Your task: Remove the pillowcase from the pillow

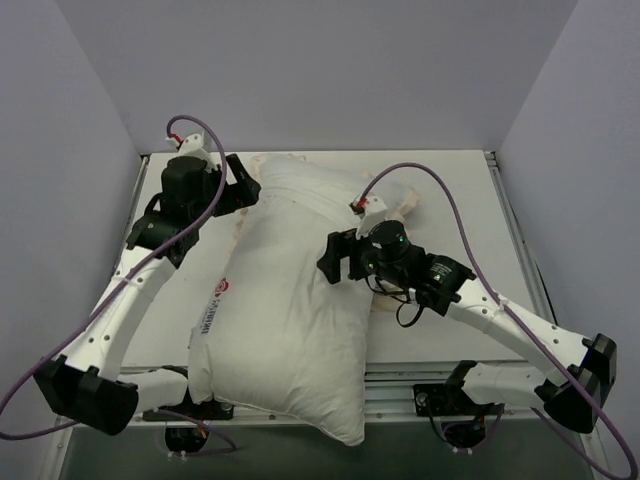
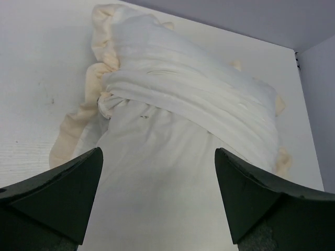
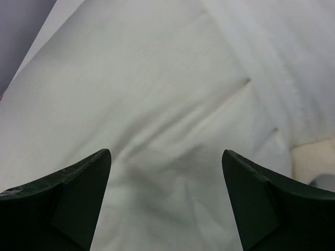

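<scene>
Showing a white tubular left arm (image 1: 105, 325) and a white tubular right arm (image 1: 500, 320), both carrying black blocky joint housings. Trailing a thin lilac left cable (image 1: 205, 125) and a thin lilac right cable (image 1: 440, 185), each ending in a small red connector (image 1: 175, 135). Glowing a tiny green light (image 1: 398, 240) on the right wrist. Ending in dark grey wedge-shaped fingers (image 2: 57, 193), matte and slightly scuffed.

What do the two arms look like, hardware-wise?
Left arm and right arm: white links, black joint housings and bases, a purple cable looping along each with red connectors. Jaws dark, wedge-shaped. Green light on the right wrist.
</scene>
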You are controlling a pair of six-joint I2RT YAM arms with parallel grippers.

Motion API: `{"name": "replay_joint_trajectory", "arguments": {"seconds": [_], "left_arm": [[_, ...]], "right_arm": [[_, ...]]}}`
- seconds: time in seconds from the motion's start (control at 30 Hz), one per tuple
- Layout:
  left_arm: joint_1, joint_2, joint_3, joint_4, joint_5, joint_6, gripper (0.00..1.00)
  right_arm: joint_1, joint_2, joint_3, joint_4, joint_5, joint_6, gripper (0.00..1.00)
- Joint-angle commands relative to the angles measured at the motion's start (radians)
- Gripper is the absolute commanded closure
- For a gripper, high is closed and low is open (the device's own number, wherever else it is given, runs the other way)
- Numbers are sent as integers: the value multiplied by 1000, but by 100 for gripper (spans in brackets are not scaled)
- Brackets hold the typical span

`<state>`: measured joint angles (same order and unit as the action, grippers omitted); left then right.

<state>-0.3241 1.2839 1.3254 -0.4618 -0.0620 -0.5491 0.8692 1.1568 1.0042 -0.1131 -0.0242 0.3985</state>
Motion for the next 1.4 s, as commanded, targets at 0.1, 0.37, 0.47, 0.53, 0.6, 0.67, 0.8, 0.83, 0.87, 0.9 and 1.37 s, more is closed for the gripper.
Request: {"name": "replay_joint_trajectory", "arguments": {"seconds": [0.1, 0.37, 0.47, 0.53, 0.6, 0.67, 0.8, 0.83, 0.87, 0.9, 1.37], "left_arm": [[-260, -115, 52, -107, -160, 153, 4], [-683, 70, 109, -185, -522, 199, 3], [-751, 198, 194, -221, -579, 205, 3], [-783, 288, 266, -224, -598, 215, 4], [-788, 350, 311, -236, -607, 218, 5], [-787, 435, 366, -280, -625, 198, 6], [-783, 544, 396, -353, -636, 123, 6], [-782, 548, 364, -344, -630, 89, 6], [-780, 548, 342, -333, -619, 74, 6], [-779, 539, 318, -321, -599, 58, 4], [-754, 450, 90, -221, -543, -58, 98]], "right_arm": [[-159, -75, -12, -17, 185, 57, 18], [-393, -127, -122, -28, 210, 154, 14], [-469, -140, -141, -10, 153, 178, 10], [-507, -137, -151, 3, 113, 191, 9], [-525, -131, -164, 24, 92, 198, 6], [-559, -123, -173, 44, 38, 207, 4], [-593, -83, -182, 104, -89, 207, 4], [-595, -74, -184, 107, -133, 206, 3], [-596, -65, -188, 159, -155, 207, 3], [-596, -45, -202, 177, -180, 212, 3], [-598, 133, -361, 502, -325, 304, 9]]}}
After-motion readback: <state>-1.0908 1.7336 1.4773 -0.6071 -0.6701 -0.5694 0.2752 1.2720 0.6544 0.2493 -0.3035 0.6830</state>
